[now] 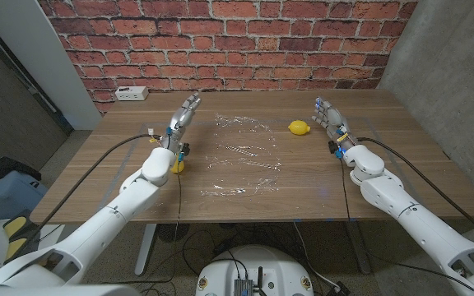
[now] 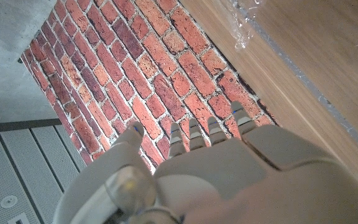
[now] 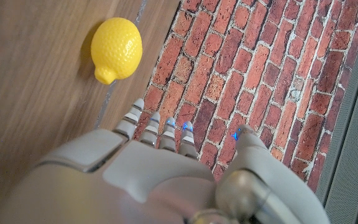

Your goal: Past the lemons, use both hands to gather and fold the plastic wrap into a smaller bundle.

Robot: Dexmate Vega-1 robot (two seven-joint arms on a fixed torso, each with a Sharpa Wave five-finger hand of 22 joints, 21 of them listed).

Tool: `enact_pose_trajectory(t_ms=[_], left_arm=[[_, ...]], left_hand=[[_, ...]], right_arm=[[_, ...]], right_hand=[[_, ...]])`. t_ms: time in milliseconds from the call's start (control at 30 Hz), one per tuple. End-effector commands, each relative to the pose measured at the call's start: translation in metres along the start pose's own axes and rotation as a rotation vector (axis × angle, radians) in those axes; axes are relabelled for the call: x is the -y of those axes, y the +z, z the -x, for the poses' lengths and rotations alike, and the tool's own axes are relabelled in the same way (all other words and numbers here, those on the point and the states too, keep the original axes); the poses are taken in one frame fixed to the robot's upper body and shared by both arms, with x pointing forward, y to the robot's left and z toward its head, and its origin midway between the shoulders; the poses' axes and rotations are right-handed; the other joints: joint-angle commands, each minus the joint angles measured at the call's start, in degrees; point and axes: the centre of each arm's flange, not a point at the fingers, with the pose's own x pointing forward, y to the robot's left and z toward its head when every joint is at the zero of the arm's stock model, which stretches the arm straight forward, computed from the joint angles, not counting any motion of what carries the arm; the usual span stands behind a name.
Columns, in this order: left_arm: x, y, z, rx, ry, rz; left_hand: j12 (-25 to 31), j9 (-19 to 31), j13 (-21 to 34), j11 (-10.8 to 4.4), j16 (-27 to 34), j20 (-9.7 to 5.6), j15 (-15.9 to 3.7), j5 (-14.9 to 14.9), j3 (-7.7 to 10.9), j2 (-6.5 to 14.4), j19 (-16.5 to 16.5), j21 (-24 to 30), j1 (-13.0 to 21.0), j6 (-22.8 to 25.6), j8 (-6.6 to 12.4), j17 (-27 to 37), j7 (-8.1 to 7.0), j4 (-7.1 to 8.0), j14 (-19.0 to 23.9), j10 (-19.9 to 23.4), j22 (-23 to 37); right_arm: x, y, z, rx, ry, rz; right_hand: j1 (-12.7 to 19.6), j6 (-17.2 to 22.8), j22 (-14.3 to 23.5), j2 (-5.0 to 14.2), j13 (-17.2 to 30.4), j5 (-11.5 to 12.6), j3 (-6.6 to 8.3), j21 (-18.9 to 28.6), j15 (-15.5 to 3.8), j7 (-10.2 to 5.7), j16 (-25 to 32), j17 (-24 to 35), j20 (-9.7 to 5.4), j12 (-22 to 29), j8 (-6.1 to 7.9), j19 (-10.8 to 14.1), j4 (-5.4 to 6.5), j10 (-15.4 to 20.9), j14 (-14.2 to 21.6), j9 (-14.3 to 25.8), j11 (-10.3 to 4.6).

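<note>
1. One sheet of clear, crinkled plastic wrap [image 1: 239, 154], spread thin on the brown wooden table [image 1: 401, 164] between the two arms, reaching from near the front edge to past mid-table. A corner of it shows in the left wrist view [image 2: 246, 18].
2. Two yellow lemons: one plastic-looking, dimpled yellow lemon [image 1: 299, 127] just beside the wrap's far right corner, seen close in the right wrist view [image 3: 117, 48]; a second yellow lemon [image 1: 176, 166] partly hidden under the left forearm, near the wrap's left edge.
3. Left hand [image 1: 183, 115]: raised above the table at the wrap's left side, fingers apart and extended, holding nothing.
4. Right hand [image 1: 329, 119]: raised at the wrap's right side, beside the far lemon, fingers apart, holding nothing.
5. Handling, as judged: the film looks very light, limp and clingy, likely to slide on the wood, stick to itself and spring partly back after folding. It is not fragile, though thin edges could be hard to pinch.
6. Suggested hold, as judged: take the left and right edges with fingertips, sweep both inward to bunch the film at centre, keeping clear of the lemons.
</note>
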Motion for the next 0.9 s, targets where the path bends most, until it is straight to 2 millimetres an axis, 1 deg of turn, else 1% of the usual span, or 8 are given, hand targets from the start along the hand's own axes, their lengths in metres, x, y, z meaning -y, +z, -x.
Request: enact_pose_trajectory(t_ms=[33,267,300,500,600,667,733,900], left_arm=[[0.007,0.026,0.014,0.067,-0.013,-0.210],[0.010,0.038,0.021,0.096,-0.016,-0.308],[0.011,0.039,0.022,0.099,-0.017,-0.318],[0.013,0.047,0.027,0.115,-0.025,-0.369],[0.013,0.050,0.030,0.124,-0.029,-0.406],[0.013,0.052,0.031,0.129,-0.031,-0.430],[0.014,0.054,0.032,0.134,-0.031,-0.446],[0.017,0.059,0.037,0.152,-0.039,-0.502]], left_hand=[[0.34,0.18,0.12,0.21,0.27,0.07,-0.06,-0.13,0.27,0.12,0.33,0.10,0.67,0.74,0.35,0.22,-0.29,-0.36,0.73,0.93,0.21],[0.43,0.21,0.16,0.08,0.21,0.14,-0.17,-0.20,0.42,0.00,0.51,0.07,0.86,1.34,0.30,0.22,-0.44,-0.70,1.04,1.64,0.22],[0.42,0.21,0.16,0.11,0.21,0.16,-0.14,-0.21,0.43,-0.02,0.49,0.05,0.88,1.38,0.28,0.22,-0.38,-0.75,1.09,1.68,0.22],[0.36,0.23,0.18,-0.25,0.15,0.27,-0.19,-0.26,0.53,-0.15,-0.05,-0.26,1.02,1.59,0.10,0.22,-0.54,-1.06,1.34,1.98,0.23],[0.30,0.23,0.19,-0.14,0.12,0.31,-0.17,-0.28,0.55,-0.21,-0.23,-0.36,1.04,1.64,0.05,0.22,-0.56,-1.15,1.40,1.98,0.23],[0.30,0.24,0.20,-0.40,0.09,0.30,-0.21,-0.30,0.57,-0.26,-0.23,-0.39,1.06,1.64,-0.01,0.22,-0.59,-1.23,1.41,2.09,0.23],[0.24,0.24,0.21,-0.39,0.00,0.36,-0.69,-0.31,0.59,-0.30,-0.23,-0.42,1.09,1.70,-0.07,0.22,-0.57,-1.33,1.29,2.10,0.23],[0.21,0.25,0.22,-0.31,-0.04,0.36,-0.76,-0.34,0.63,-0.35,-0.21,-0.46,1.12,1.83,-0.11,0.22,-0.63,-1.45,1.34,2.21,0.24]], right_arm=[[-0.007,0.014,0.013,0.004,0.008,0.114],[-0.012,0.022,0.017,0.007,0.025,0.178],[-0.012,0.023,0.018,0.006,0.024,0.181],[-0.017,0.030,0.020,0.011,0.041,0.216],[-0.019,0.033,0.022,0.016,0.044,0.242],[-0.020,0.034,0.023,0.019,0.043,0.254],[-0.021,0.036,0.025,0.018,0.042,0.271],[-0.024,0.040,0.029,0.012,0.045,0.315]], right_hand=[[1.00,0.78,0.16,0.77,0.14,0.04,0.43,0.18,0.10,0.21,0.30,0.27,-0.26,0.40,0.51,0.46,-0.69,0.88,0.48,0.10,-0.08],[1.75,1.18,0.16,1.13,0.15,-0.09,0.87,0.22,-0.02,0.24,0.29,0.27,-0.28,0.42,0.57,0.65,-1.23,1.22,0.75,0.10,-0.10],[1.84,1.17,0.16,1.17,0.16,-0.11,0.93,0.21,-0.03,0.21,0.27,0.27,-0.30,0.41,0.56,0.64,-1.30,1.24,0.75,0.10,-0.28],[2.36,1.24,0.16,1.28,0.17,-0.23,1.18,0.21,-0.07,0.23,0.21,0.27,-0.37,0.36,0.50,0.69,-1.73,1.32,0.84,0.10,-0.19],[2.60,1.31,0.16,1.29,0.18,-0.31,1.27,0.21,-0.19,0.20,0.21,0.28,-0.44,0.33,0.49,0.75,-1.96,1.37,0.95,0.10,-0.08],[2.78,1.43,0.16,1.31,0.18,-0.37,1.35,0.26,-0.20,0.31,0.25,0.29,-0.78,0.41,0.50,0.89,-2.14,1.66,1.14,0.10,-0.02],[2.94,1.59,0.16,1.32,0.19,-0.42,1.41,0.27,-0.23,0.43,0.26,0.30,-1.04,0.41,0.53,0.96,-2.29,1.77,1.27,0.11,0.05],[3.17,1.70,0.16,1.34,0.20,-0.50,1.48,0.28,-0.33,0.46,0.24,0.32,-1.14,0.40,0.52,1.03,-2.52,1.89,1.32,0.11,-0.11]])
